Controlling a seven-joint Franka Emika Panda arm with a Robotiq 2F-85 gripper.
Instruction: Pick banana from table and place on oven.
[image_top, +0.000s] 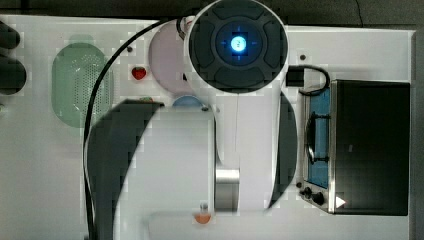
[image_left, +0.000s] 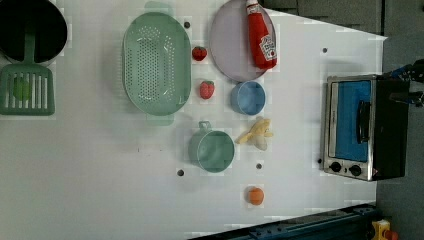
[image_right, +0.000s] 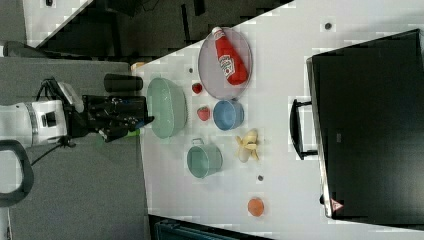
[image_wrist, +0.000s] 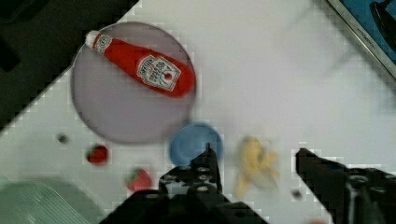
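The hand (image_wrist: 254, 161) hangs well above the tabletop (image_left: 100, 165), fingers apart and holding nothing; the banana (image_wrist: 254, 163) lies below, framed between them.

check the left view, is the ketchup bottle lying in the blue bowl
No, the ketchup bottle lies on the pale purple plate, while the blue bowl sits apart just below it in the left view, with nothing in it.
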